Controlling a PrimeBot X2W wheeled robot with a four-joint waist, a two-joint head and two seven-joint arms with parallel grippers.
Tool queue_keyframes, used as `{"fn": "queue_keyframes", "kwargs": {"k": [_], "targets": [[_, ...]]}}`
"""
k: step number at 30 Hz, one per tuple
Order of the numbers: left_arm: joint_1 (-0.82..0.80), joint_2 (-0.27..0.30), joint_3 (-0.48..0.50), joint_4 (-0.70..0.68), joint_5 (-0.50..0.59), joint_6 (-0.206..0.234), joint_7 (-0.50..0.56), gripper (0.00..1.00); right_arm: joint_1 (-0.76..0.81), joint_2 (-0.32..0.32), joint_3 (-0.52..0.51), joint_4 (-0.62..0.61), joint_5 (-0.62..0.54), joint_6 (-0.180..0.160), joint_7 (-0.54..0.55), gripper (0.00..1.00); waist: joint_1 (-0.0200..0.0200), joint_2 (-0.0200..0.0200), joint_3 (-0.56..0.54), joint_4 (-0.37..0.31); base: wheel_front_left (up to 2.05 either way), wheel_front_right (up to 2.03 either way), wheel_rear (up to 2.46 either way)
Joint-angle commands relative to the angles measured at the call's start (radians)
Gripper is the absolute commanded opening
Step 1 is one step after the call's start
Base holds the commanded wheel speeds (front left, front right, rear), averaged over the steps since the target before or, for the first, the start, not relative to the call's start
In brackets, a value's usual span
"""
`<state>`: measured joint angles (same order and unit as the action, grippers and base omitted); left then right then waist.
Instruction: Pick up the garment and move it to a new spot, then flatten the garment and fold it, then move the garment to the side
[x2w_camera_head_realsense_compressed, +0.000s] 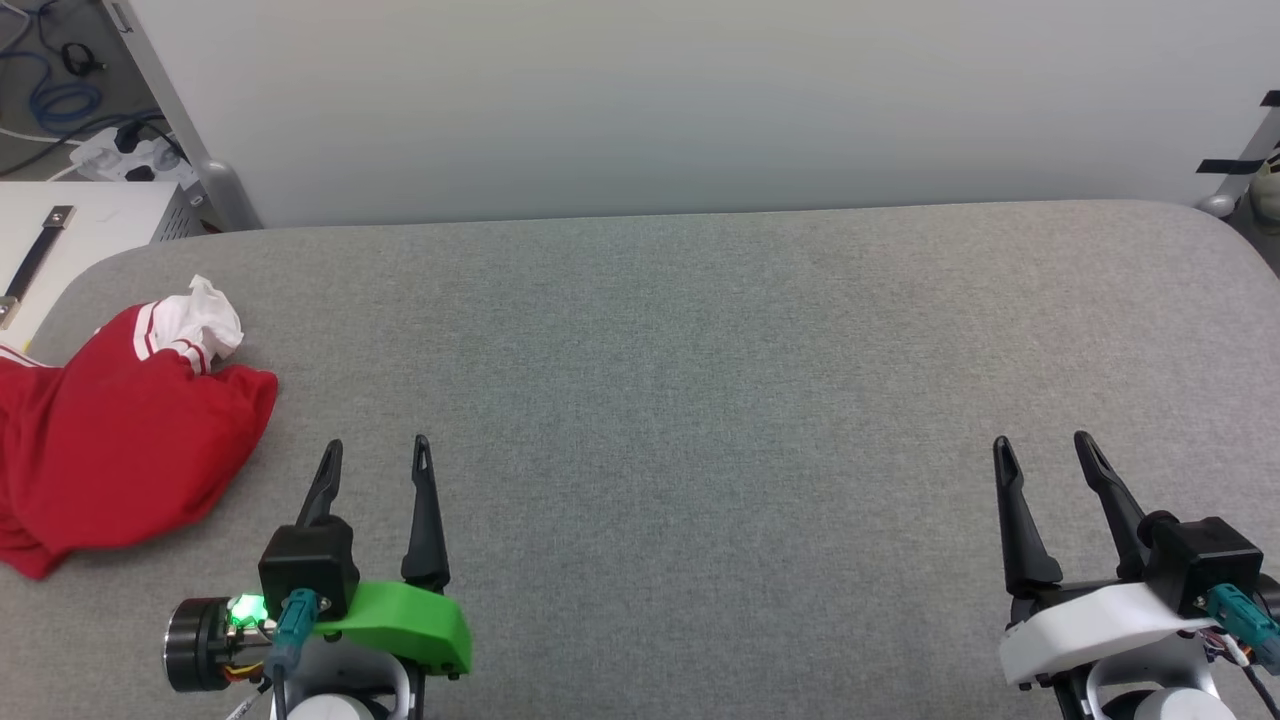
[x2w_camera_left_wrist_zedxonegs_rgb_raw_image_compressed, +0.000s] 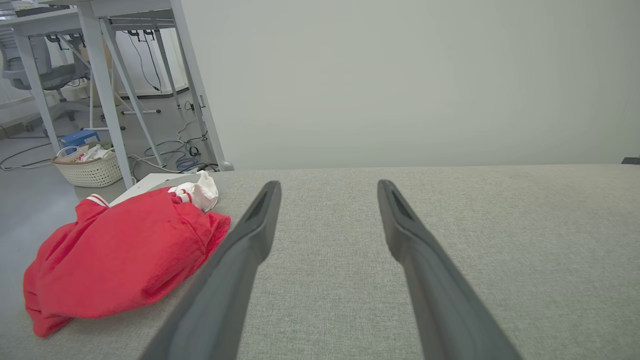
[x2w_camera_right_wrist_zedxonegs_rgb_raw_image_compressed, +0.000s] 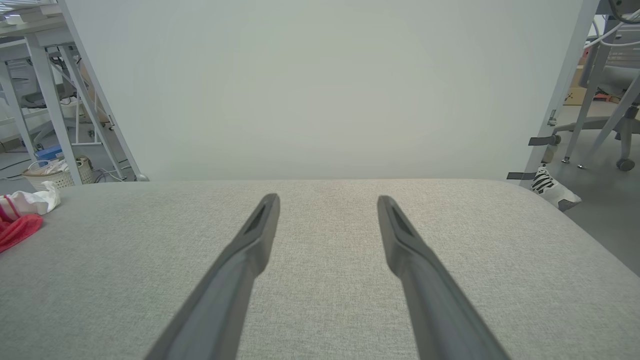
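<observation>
I am seeing the garment (x2w_camera_head_realsense_compressed: 120, 440) lying bunched at the table's (x2w_camera_head_realsense_compressed: 700, 400) left edge, its white sleeve pointing toward the far left corner. I am holding the left gripper (x2w_camera_head_realsense_compressed: 377, 443) near the front edge, close beside the red cloth, with its fingers spread and grasping nothing. The right gripper (x2w_camera_head_realsense_compressed: 1042, 440) is hovering near the front right corner, likewise released and empty.

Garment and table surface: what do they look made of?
Garment: soft matte knit, likely jersey cotton or polyester; it slumps in limp folds, red body with white sleeve and striped trim. Table surface: grey woven fabric cover, matte, heathered weave visible; rounded corners suggest padding, not certain.
</observation>
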<state>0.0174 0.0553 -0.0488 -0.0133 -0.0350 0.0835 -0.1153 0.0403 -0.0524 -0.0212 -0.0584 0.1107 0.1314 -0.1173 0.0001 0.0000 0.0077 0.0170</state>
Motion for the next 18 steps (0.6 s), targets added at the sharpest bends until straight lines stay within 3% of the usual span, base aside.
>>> {"fn": "queue_keyframes", "kwargs": {"k": [1, 18], "targets": [[0.002, -0.003, -0.001, -0.003, -0.005, 0.011, -0.013, 1.00, 0.012, 0.001, 0.002, -0.009, 0.012, 0.000, -0.012, 1.00, -0.0001, 0.0000, 0.000, 0.001, 0.00, 0.00, 0.00], [0.005, -0.003, -0.015, 0.001, -0.018, 0.024, -0.048, 1.00, 0.026, 0.001, 0.003, -0.017, 0.032, 0.000, -0.047, 1.00, -0.0001, 0.0000, 0.000, 0.008, 0.00, 0.00, 0.00]]}}
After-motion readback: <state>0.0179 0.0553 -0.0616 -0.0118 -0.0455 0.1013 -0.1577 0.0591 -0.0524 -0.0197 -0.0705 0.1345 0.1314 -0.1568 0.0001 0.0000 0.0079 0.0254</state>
